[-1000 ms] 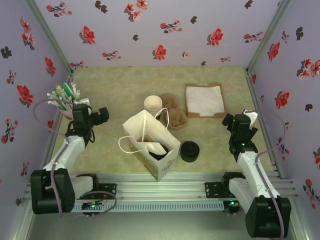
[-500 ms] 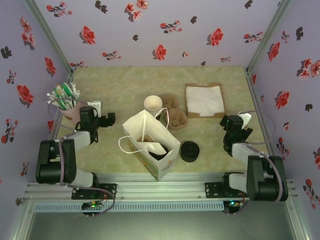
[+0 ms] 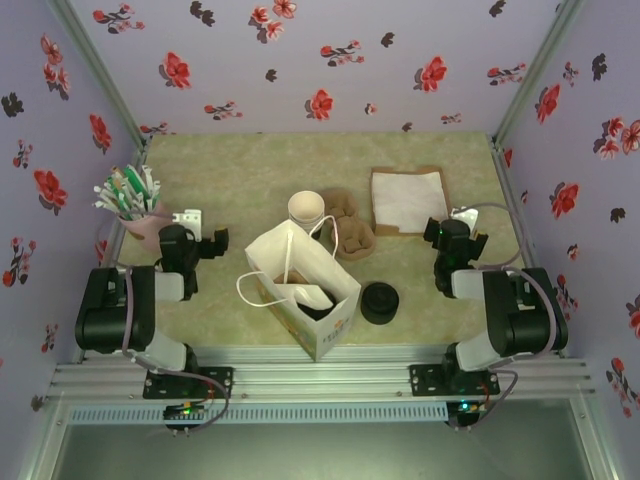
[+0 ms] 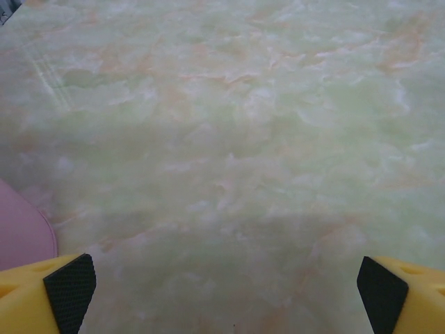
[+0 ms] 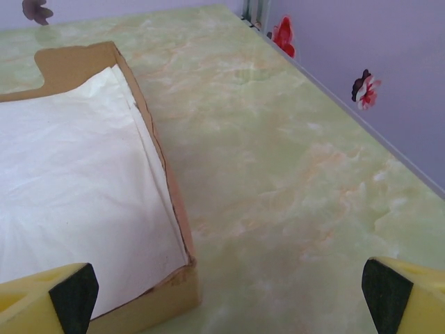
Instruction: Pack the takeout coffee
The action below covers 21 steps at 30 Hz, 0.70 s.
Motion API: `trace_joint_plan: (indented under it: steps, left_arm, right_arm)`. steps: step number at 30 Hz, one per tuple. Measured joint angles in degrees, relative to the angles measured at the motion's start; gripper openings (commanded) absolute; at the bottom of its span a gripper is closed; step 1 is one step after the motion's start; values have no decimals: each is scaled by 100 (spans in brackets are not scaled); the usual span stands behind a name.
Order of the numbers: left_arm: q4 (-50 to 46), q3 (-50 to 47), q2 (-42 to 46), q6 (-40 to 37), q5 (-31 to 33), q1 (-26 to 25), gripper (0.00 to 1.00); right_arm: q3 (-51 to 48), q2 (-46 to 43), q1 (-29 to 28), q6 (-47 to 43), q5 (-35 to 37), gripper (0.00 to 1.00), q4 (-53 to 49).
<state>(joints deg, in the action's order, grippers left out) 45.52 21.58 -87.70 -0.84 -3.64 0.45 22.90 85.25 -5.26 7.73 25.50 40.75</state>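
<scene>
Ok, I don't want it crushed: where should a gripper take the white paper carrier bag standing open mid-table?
Probably the thin white handle loop hanging off the white paper bag's left rim, approached from the left by the open left gripper. The walls are thin paper around a gaping mouth, so pinching one would likely fold it; the loop stands clear.
</scene>
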Motion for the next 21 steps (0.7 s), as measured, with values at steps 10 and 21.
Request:
trace_joint_plan:
  steps: [10,21]
  left_arm:
    - [249,9,0,33,195,0,99]
    - [249,22,0,48,387,11,99]
  right_arm:
    - [-39,155,101,-151,-352,99,479]
    - [-83,348,269,-177,-935,99,704]
